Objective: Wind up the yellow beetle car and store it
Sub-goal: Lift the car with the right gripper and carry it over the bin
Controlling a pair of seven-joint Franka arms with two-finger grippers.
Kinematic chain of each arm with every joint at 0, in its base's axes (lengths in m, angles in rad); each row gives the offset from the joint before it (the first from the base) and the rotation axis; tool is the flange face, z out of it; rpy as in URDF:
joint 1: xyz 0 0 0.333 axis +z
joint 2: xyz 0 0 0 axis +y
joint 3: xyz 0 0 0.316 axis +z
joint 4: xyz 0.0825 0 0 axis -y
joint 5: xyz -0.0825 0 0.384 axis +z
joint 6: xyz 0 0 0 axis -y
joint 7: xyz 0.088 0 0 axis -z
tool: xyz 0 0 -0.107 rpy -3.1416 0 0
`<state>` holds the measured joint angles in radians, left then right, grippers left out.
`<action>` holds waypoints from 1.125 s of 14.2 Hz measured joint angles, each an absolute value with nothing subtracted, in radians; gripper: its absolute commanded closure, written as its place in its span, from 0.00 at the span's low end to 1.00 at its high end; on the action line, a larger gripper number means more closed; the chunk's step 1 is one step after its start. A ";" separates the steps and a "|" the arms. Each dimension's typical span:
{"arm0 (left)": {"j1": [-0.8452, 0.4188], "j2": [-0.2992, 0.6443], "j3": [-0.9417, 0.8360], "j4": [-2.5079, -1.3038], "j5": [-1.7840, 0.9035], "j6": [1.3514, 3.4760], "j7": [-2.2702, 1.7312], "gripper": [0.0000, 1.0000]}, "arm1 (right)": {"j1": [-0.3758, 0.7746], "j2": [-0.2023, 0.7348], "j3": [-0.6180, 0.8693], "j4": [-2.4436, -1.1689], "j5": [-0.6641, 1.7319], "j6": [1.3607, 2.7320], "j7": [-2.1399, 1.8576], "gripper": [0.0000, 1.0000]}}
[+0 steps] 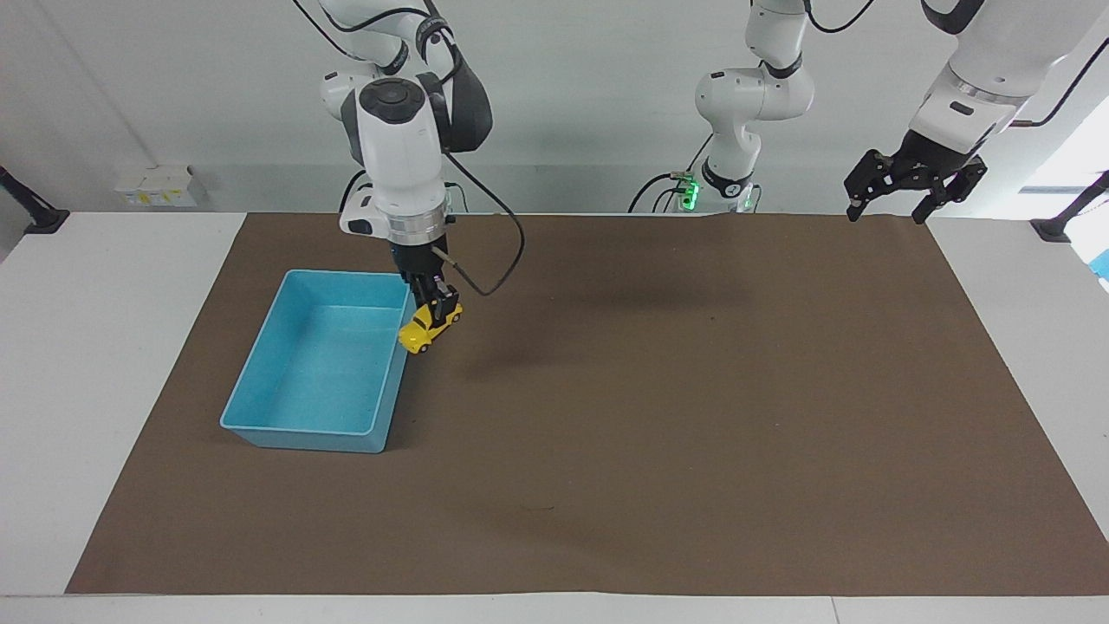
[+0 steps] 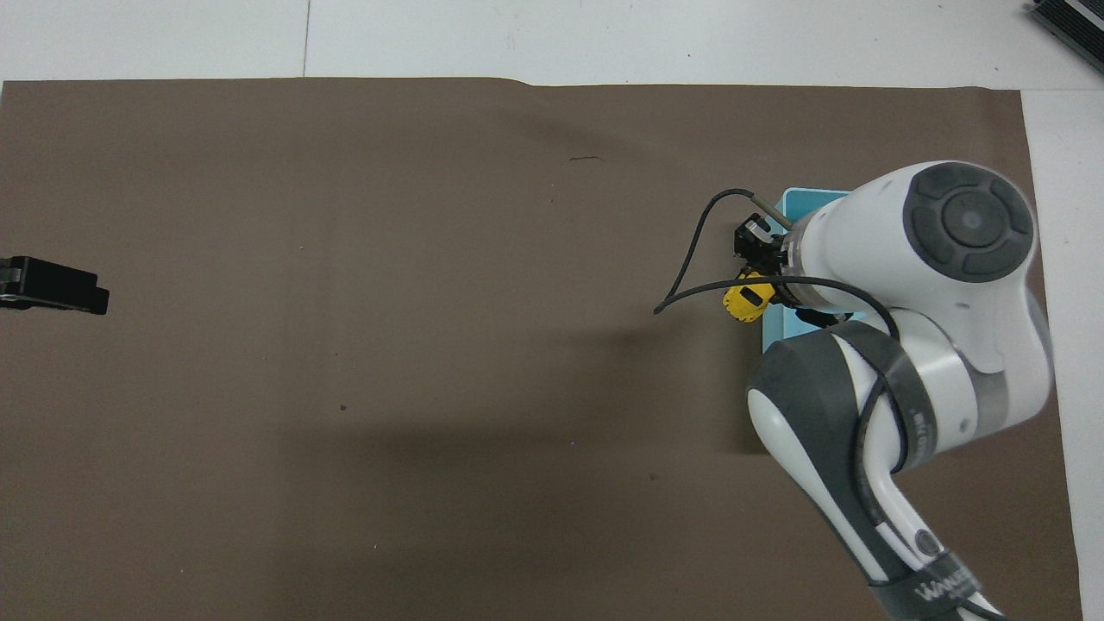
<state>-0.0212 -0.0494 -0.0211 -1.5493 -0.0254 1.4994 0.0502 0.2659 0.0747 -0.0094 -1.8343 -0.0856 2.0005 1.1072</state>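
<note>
My right gripper (image 1: 438, 308) is shut on the yellow beetle car (image 1: 426, 328) and holds it in the air, tilted nose-down, over the long rim of the blue bin (image 1: 299, 431) on the side toward the left arm's end. In the overhead view the car (image 2: 743, 302) shows just outside the bin's edge (image 2: 806, 197), and the right arm hides most of the bin. The bin's inside looks bare in the facing view. My left gripper (image 1: 889, 214) is open and empty, raised and waiting over the table at the left arm's end (image 2: 52, 289).
A brown mat (image 1: 693, 390) covers most of the white table. A black cable (image 1: 494, 260) loops from the right wrist beside the car.
</note>
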 measured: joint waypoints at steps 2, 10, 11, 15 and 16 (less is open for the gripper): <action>-0.021 -0.049 -0.021 -1.549 -0.025 1.499 0.050 0.00 | 0.212 0.075 -0.010 -1.837 -0.085 2.000 0.972 1.00; -0.021 -0.049 -0.021 -1.549 -0.025 1.499 0.050 0.00 | 0.060 0.076 -0.013 -1.849 -0.085 2.000 0.538 1.00; -0.021 -0.049 -0.021 -1.549 -0.025 1.499 0.050 0.00 | 0.052 0.076 -0.013 -1.851 -0.085 2.000 0.501 1.00; -0.021 -0.049 -0.021 -1.549 -0.025 1.499 0.050 0.00 | 0.026 0.075 -0.013 -1.881 -0.085 2.039 0.378 1.00; -0.021 -0.049 -0.021 -1.549 -0.025 1.499 0.050 0.00 | 0.023 0.073 -0.013 -1.901 -0.084 2.068 0.366 1.00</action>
